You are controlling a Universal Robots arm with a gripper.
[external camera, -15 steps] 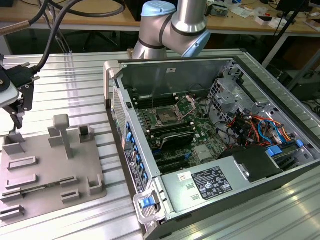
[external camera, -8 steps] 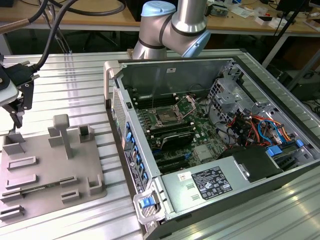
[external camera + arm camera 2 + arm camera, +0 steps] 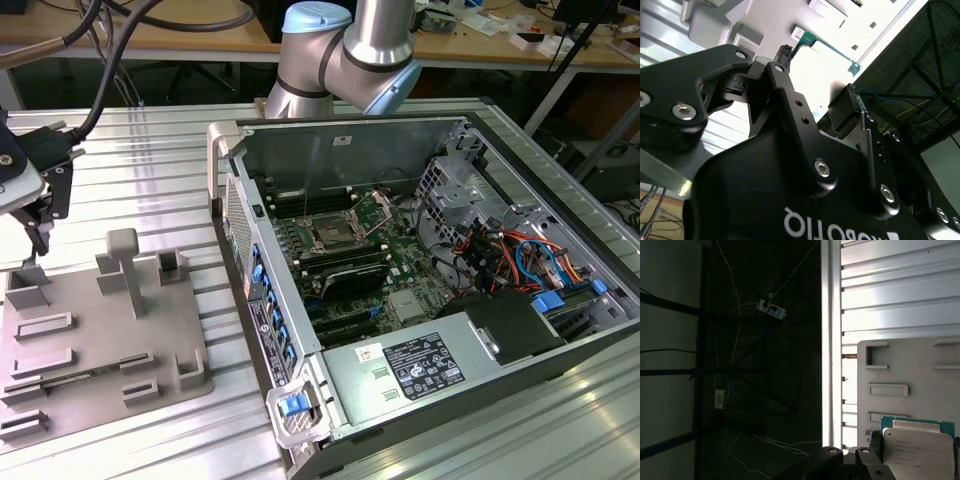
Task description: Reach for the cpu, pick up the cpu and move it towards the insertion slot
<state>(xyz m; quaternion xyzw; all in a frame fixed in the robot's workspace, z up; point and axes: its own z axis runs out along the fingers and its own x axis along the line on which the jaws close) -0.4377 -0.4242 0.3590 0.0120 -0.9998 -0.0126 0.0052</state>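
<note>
While the gripper [image 3: 38, 232] hangs over the tray [image 3: 100, 345] at the exterior view's left, jaws closed, the cpu [image 3: 917, 452] is held between them in the first wrist view; the slot [image 3: 335, 237] sits well apart, rightward, inside the case [image 3: 340, 150].

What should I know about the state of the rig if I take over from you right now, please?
The tool is closed on the chip and holds it; it hangs just over the grey tray at the exterior view's left.
The chip is held in the tool's jaws in the first wrist view.
The socket sits on the board inside the open computer case, to the exterior view's right of the tray.
Done: the grasp and the lift.
Left: the chip is not yet moved to the socket.
</note>
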